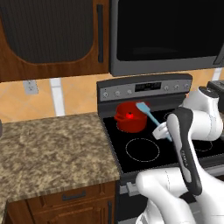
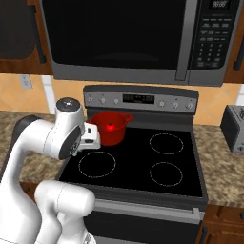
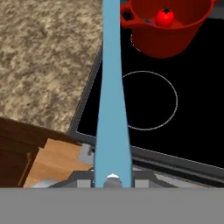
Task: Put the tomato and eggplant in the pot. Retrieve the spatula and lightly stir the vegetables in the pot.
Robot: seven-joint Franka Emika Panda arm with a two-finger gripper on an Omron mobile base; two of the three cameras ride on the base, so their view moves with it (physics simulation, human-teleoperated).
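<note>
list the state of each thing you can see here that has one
tomato: inside the pot
pot: upright on the back left burner, no lid
spatula: held up off the stove, blade near the pot
hand: shut on the spatula handle
microwave: door closed

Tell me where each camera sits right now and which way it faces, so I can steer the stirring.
Left base view: behind the arm on its left, looking forward and down at the stove; white arm at lower right, spatula raised beside the pot.
Right base view: behind the arm on its right, same stove; arm at lower left, its wrist by the pot.
Hand view: on the hand, looking along the spatula held by the gripper toward the pot.
Shared: all three show the pot holding the tomato.
</note>
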